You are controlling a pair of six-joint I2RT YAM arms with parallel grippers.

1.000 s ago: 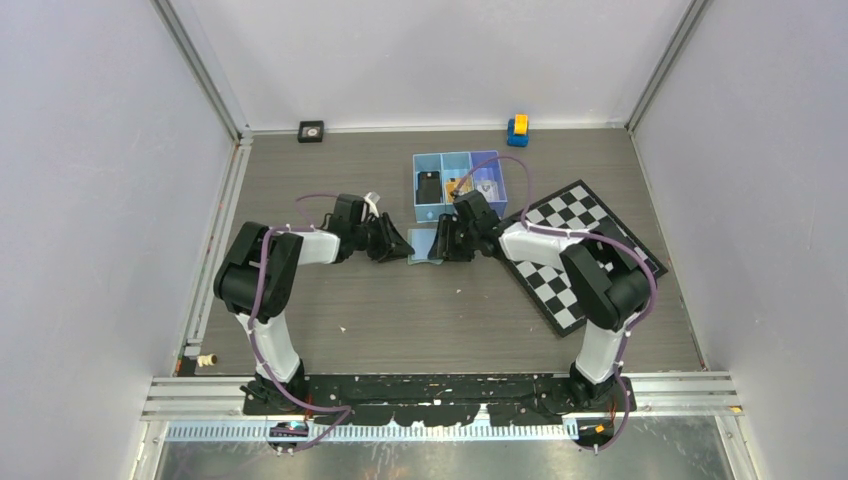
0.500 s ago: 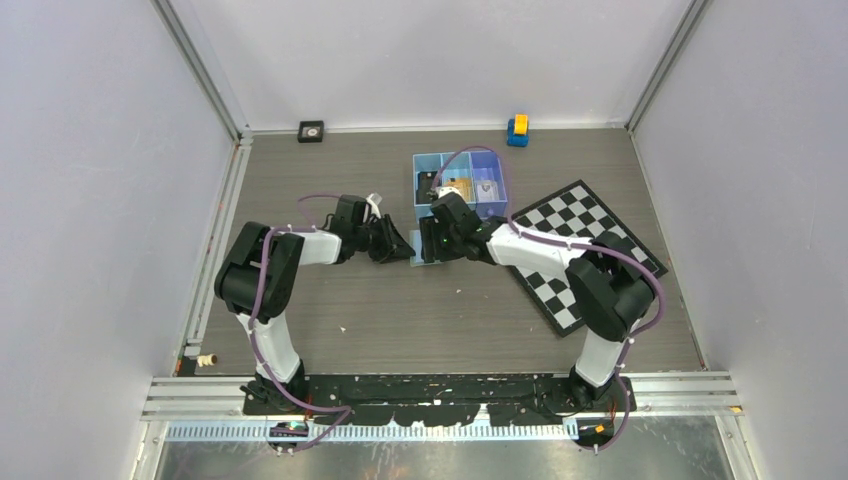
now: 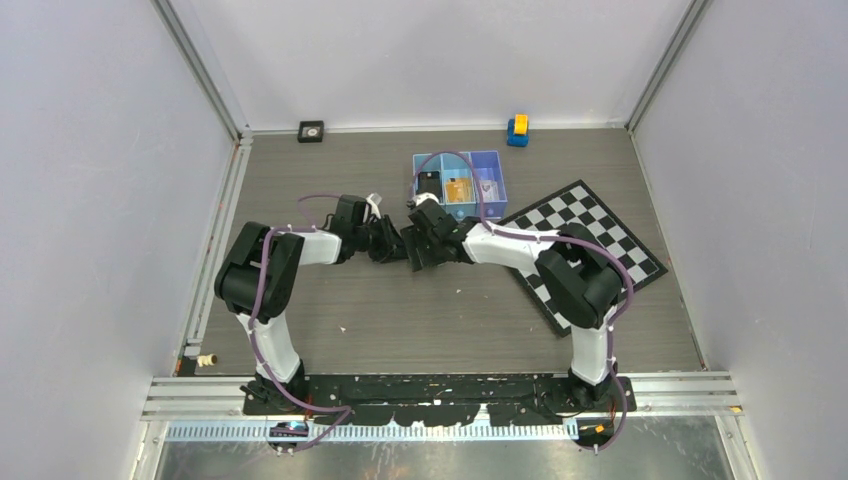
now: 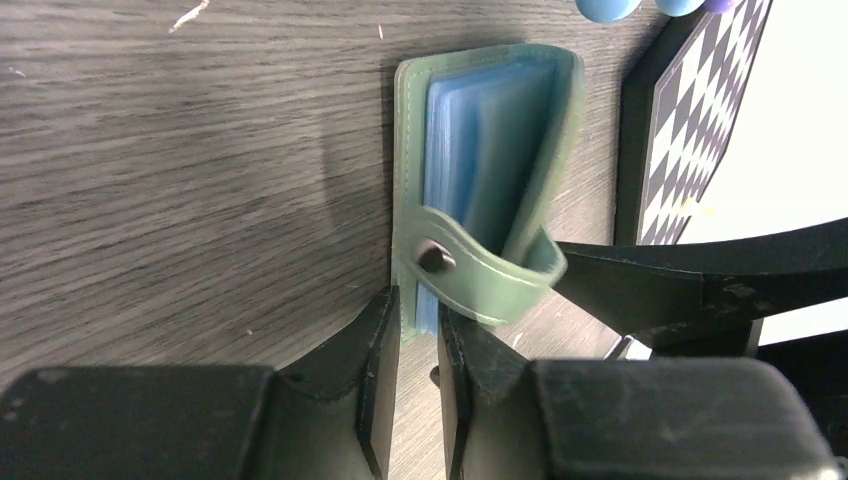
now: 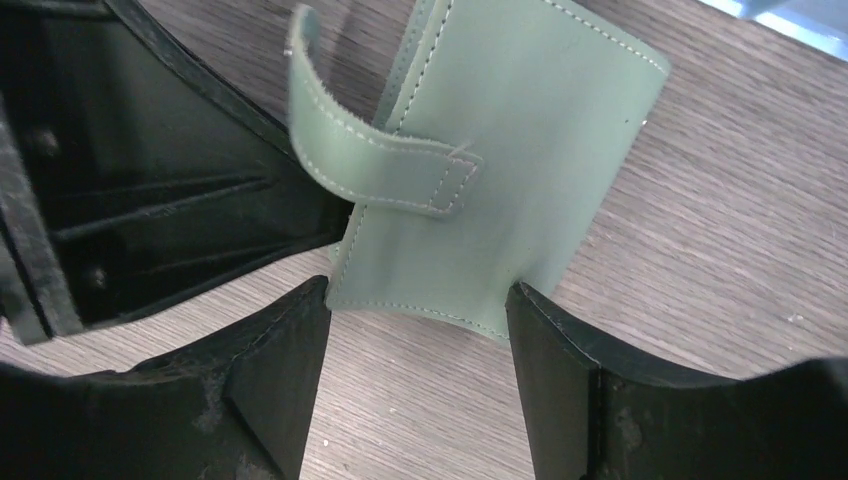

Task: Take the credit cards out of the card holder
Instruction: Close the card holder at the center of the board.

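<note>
Card holder (image 4: pixel 480 130) is pinched at its near edge in your left gripper (image 4: pixel 417 320), whose fingers are clenched on the green cover and the pale blue sleeves. Your right gripper (image 5: pixel 418 300) is released. Its jaws stand wide on either side of the outer cover (image 5: pixel 510 130), and whether they touch it I cannot tell. The snap strap (image 4: pixel 490 275) curls loose and unfastened.

Both grippers meet tip to tip low over the tabletop (image 3: pixel 330 170), just near of the blue tray (image 3: pixel 497 158). A black card (image 3: pixel 428 184), a gold-orange card (image 3: pixel 458 188) and a pale card (image 3: pixel 487 186) each lie in their own tray compartment. The extraction looks nearly or wholly done, though I cannot see whether a sleeve hides another card.

Next, you probably need the right jaws to take the free cover and fold it back while the left pinch holds firm. The leaf is thin and floppy, so it could slip.

Your left forearm lies low, reaching right. Your right arm is folded, with its elbow over the chessboard mat (image 3: pixel 590 225) and its forearm reaching left.
</note>
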